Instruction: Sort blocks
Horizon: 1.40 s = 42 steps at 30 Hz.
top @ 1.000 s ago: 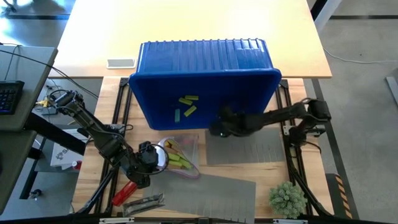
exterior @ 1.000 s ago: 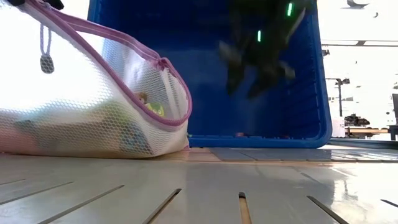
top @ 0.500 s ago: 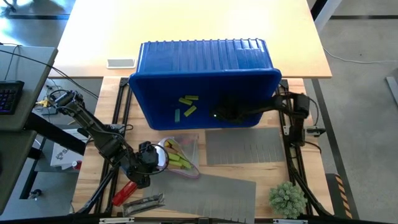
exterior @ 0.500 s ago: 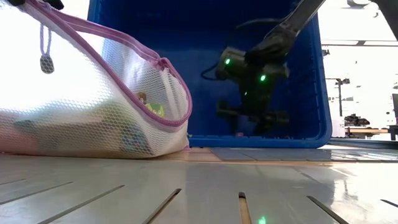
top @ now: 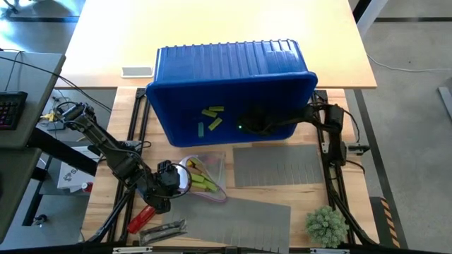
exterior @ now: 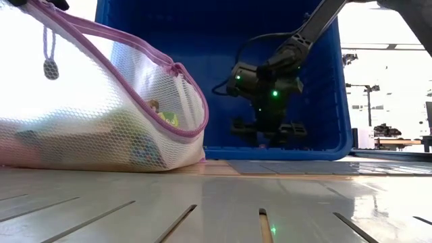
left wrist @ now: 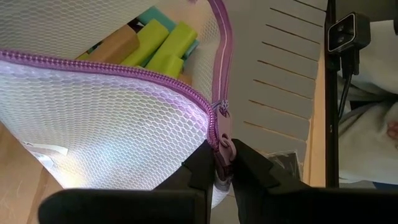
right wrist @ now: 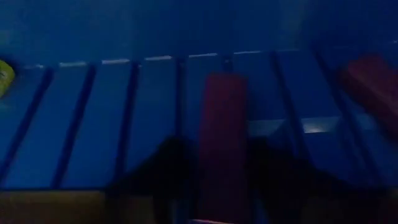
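Blocks lie in two places: a few lime ones (top: 212, 118) on the floor of the blue bin (top: 212, 70) at the far side of the desk (top: 99, 42), and more, lime, teal and tan (left wrist: 152, 43), inside the mesh bag (top: 205, 176) nearer the front. The right pincer (exterior: 268, 131) is down inside the bin, its fingers apart on either side of a dark reddish block (right wrist: 221, 130); whether they grip it I cannot tell. The left pincer (left wrist: 225, 163) is closed tight on the bag's purple zipper (left wrist: 219, 127), holding the mouth open.
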Each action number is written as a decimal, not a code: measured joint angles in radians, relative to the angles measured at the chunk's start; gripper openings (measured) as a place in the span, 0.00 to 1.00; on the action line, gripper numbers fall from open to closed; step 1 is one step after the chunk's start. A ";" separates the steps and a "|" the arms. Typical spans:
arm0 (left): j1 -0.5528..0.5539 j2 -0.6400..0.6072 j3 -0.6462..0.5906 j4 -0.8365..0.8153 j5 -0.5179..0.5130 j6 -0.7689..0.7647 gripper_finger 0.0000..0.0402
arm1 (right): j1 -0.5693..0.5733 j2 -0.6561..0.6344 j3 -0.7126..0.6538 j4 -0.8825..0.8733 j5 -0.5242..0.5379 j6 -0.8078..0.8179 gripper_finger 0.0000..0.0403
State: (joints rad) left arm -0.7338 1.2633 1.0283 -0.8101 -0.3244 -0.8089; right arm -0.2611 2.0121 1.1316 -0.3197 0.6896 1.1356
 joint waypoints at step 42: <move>0.000 0.000 0.000 0.000 0.000 0.000 0.06 | 0.750 0.100 0.366 0.378 0.034 -0.472 0.21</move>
State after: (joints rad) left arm -0.7338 1.2633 1.0279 -0.8101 -0.3244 -0.8089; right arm 0.4885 2.1117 1.4971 0.0586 0.7235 0.6635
